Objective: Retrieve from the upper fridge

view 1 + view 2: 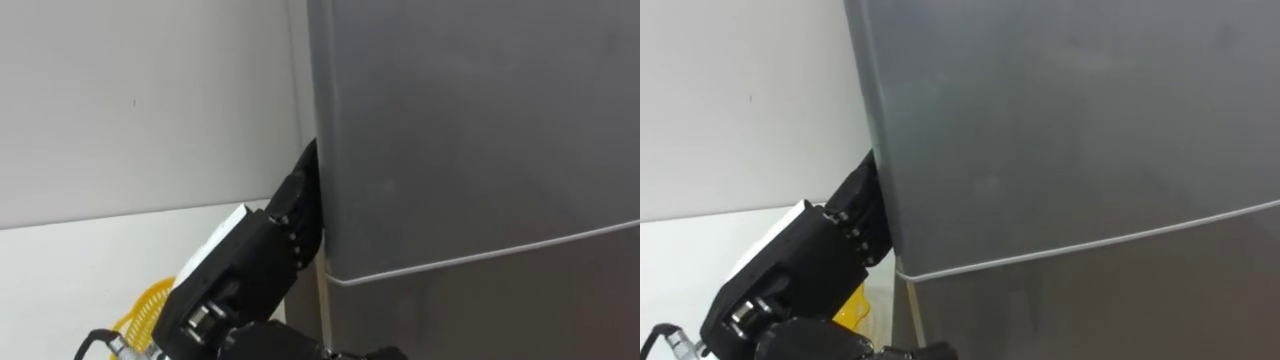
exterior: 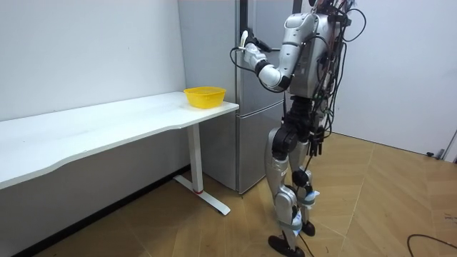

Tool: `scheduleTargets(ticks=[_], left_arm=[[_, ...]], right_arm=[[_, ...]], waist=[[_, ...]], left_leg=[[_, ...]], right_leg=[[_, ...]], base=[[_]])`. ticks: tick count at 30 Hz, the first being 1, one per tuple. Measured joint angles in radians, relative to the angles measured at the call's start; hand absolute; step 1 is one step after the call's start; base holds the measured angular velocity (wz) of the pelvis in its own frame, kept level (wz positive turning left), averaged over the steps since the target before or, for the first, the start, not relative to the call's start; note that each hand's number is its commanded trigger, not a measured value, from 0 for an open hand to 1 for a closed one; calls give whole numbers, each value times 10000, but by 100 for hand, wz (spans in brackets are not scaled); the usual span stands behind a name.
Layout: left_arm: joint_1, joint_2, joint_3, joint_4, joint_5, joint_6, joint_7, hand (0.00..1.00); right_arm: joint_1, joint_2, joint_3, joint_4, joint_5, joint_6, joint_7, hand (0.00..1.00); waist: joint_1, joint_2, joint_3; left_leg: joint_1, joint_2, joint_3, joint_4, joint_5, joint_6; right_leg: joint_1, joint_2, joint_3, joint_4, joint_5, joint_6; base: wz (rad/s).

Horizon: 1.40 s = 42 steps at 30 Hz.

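The grey upper fridge door (image 1: 480, 120) stands closed right in front of me, with a thin seam above the lower door (image 1: 500, 310). My left hand (image 1: 285, 225) reaches up from the lower left to the upper door's left edge, and its fingertips are tucked out of sight behind that edge. In the room view I stand upright facing the fridge (image 2: 246, 107), with the left hand (image 2: 246, 44) raised against the upper door at about chest height.
A white table (image 2: 107, 128) runs along the wall to the left of the fridge. A yellow basket (image 2: 205, 95) sits on the table end nearest the fridge, just below my left forearm. Wooden floor lies open behind me.
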<state>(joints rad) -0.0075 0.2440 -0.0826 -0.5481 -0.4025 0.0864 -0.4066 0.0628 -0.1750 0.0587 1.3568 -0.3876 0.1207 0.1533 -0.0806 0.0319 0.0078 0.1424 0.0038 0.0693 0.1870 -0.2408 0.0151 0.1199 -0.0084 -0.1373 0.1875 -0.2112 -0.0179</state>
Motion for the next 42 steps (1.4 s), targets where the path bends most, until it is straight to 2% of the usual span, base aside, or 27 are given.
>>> scheduleTargets(ticks=[4,5,6,7,10,21,26,29,33,35,39,42], left_arm=[[0,-52,235,0,0,1,92,100],[-1,-61,305,0,0,1,99,64],[-3,-61,335,-9,-1,-1,67,47],[-2,-102,305,-12,0,0,17,0],[-4,-268,287,-30,-169,-23,-169,0],[-16,-330,81,-37,-1182,-29,-450,0],[-17,-318,-127,-38,-1522,-14,-549,0],[-19,-305,-169,-40,-1804,-7,-573,0],[-20,-271,-217,-40,-2458,-4,-660,0],[-21,-200,-343,-40,-2546,-7,-661,0],[-27,-193,-433,-40,-2574,-12,-671,0],[-78,-160,-498,-39,-2577,-11,-671,0]], right_arm=[[26,-7,-1,-10,-1,7,113,0],[25,-11,-1,-9,5,14,121,0],[24,-23,2,3,36,17,133,0],[20,-26,2,10,31,15,130,0],[14,-22,1,47,31,3,134,0],[73,-26,9,59,-3,27,324,0],[58,-12,9,59,27,33,323,0],[60,-12,1,51,79,40,317,0],[67,-22,6,46,244,51,313,0],[100,-9,14,65,260,107,314,0],[62,-9,81,68,268,113,229,0],[46,-11,82,64,297,113,89,0]], waist=[[14,9,-8],[14,2,-7],[14,-1,-13],[14,-4,-13],[6,-16,-20],[-80,-59,-23],[-93,-201,-70],[-115,-283,-59],[-260,-265,-71],[-275,-174,-124],[-274,-139,-127],[-273,-59,-99]], left_leg=[[43,1,18,0,0,-1],[45,1,18,0,0,-1],[57,1,18,1,1,-1],[69,-3,17,3,1,-1],[77,-3,18,4,1,-1],[89,-10,20,5,1,-2],[97,0,26,4,1,-2],[109,3,116,5,1,-2],[66,22,129,16,1,-2],[26,24,130,13,1,-2],[26,18,130,11,1,-2],[28,18,130,11,0,-2]], right_leg=[[59,-1,-11,-8,0,0],[65,-2,-16,-10,-1,0],[82,0,-19,-14,-1,1],[95,-2,-14,-17,-2,4],[90,-1,-13,-17,-3,4],[19,36,14,-15,-5,-1],[14,63,80,-17,-6,-4],[-3,87,169,-18,2,-17],[15,78,233,-21,8,-25],[17,74,241,-24,9,-23],[19,67,244,-23,12,-17],[28,67,243,-20,17,-9]], base=[[0],[0],[0],[0],[0],[0],[-2],[-7],[-3],[0],[0],[0]])
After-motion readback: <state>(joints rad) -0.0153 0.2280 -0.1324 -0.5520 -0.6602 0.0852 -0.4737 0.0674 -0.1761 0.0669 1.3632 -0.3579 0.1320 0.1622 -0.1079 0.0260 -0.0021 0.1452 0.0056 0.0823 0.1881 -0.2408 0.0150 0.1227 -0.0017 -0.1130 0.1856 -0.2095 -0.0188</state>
